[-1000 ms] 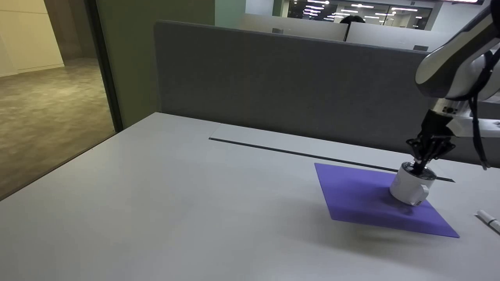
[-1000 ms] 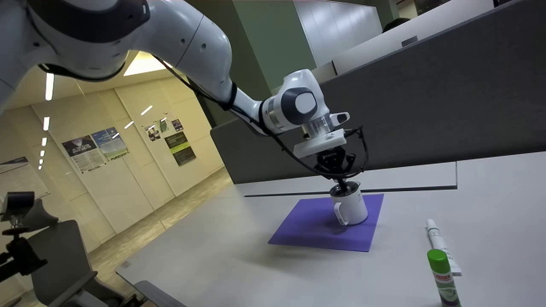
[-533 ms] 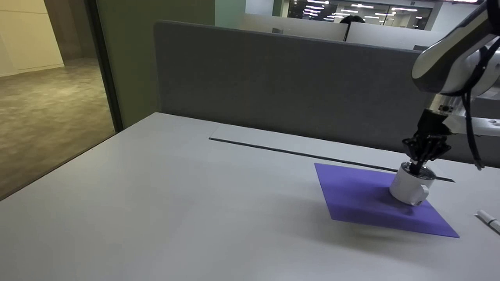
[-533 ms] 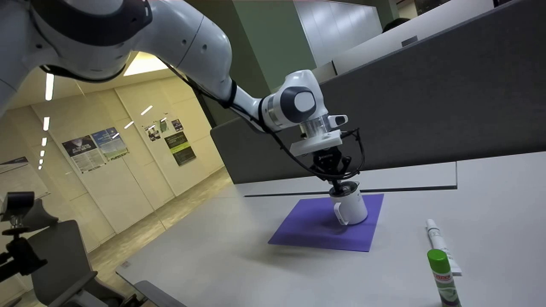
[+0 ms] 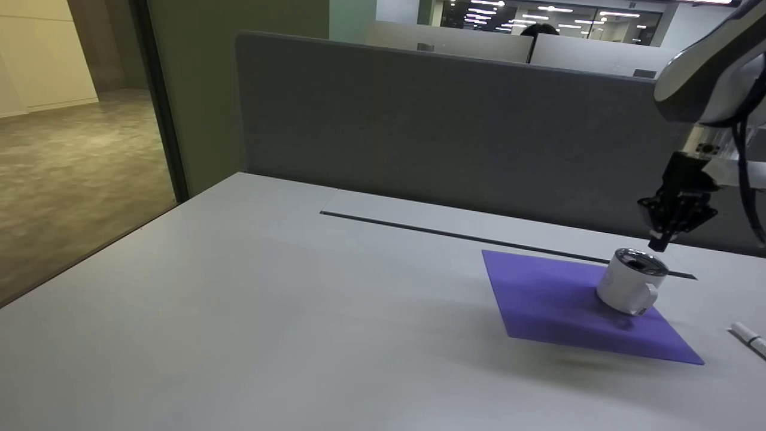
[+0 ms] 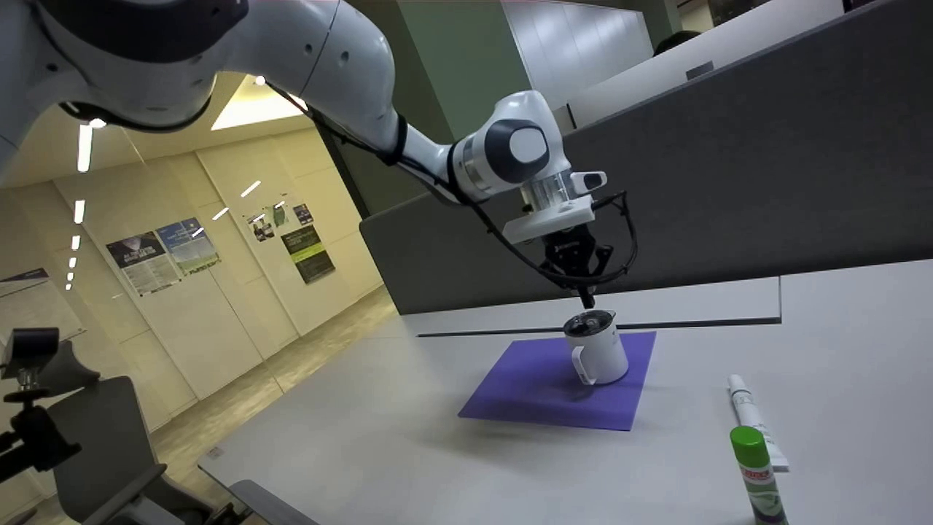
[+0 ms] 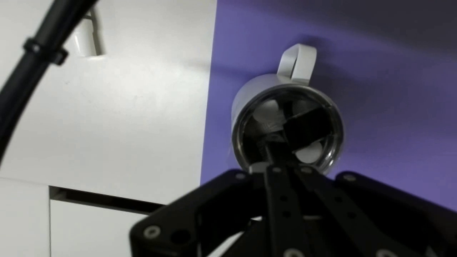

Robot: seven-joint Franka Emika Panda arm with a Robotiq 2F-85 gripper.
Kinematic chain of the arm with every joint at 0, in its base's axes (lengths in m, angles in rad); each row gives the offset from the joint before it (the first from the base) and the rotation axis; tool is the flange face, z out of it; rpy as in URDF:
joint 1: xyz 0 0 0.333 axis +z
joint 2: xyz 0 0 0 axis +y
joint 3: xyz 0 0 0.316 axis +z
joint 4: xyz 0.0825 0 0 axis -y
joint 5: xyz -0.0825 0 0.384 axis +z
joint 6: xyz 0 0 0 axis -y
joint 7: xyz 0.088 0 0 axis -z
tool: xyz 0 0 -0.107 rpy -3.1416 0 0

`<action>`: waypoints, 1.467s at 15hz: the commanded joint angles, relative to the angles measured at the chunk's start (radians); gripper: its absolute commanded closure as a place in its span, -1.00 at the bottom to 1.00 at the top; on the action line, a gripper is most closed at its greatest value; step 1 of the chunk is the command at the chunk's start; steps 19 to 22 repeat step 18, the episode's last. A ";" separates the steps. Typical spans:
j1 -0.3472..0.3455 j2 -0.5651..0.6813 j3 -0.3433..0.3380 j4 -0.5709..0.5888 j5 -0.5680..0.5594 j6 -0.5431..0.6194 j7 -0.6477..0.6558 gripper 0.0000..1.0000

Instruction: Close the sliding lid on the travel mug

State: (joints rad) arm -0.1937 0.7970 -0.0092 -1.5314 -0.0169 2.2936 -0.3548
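A white Franka Emika Panda arm (image 6: 342, 73), under my control from a distance, bends over a pale table (image 5: 299, 311) backed by a grey partition (image 5: 419, 131), its Robotiq gripper (image 5: 659, 244) held just above a white travel mug (image 5: 624, 291) in both exterior views. The mug stands upright on a purple mat (image 5: 538, 305), toward one of its edges, its handle (image 7: 304, 62) jutting out over the same sheet. I have the fingers (image 7: 282, 200) clenched together, one against the other, their tips hanging apart from the dark round lid (image 5: 641, 261) that tops the mug inside a silvery rim (image 7: 339, 125). From the wrist view I look down on that lid, where a black rectangular piece (image 7: 309, 128) sits across part of the surface and pale round patches (image 7: 266, 111) show around it; whether the lid is slid closed, I cannot tell. The fingers cover some of the rim there, and a black cable (image 7: 28, 71) crosses the upper left corner. In an exterior view, a white tube (image 6: 749, 408) lies on the table, well apart from the mat, and a green-capped cylinder (image 6: 762, 481) partly hides it, itself cut off by the lower edge of the frame. Well behind, posters (image 6: 310, 255) hang on a cream wall (image 6: 240, 306), and a dark office chair (image 6: 109, 430) stands near the table's edge. Over a lighter partition (image 5: 461, 45) beyond, a dark rounded shape (image 5: 540, 30) rises, too small for me to name.
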 commanded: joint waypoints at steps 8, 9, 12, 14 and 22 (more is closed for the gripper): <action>-0.066 -0.230 0.018 -0.026 0.074 -0.256 -0.112 -0.63; -0.060 -0.245 0.011 -0.038 0.064 -0.241 -0.105 -0.75; -0.054 -0.269 0.006 -0.056 0.058 -0.229 -0.103 -1.00; -0.051 -0.286 0.004 -0.068 0.058 -0.233 -0.096 -1.00; -0.051 -0.240 0.006 -0.022 0.061 -0.244 -0.102 -1.00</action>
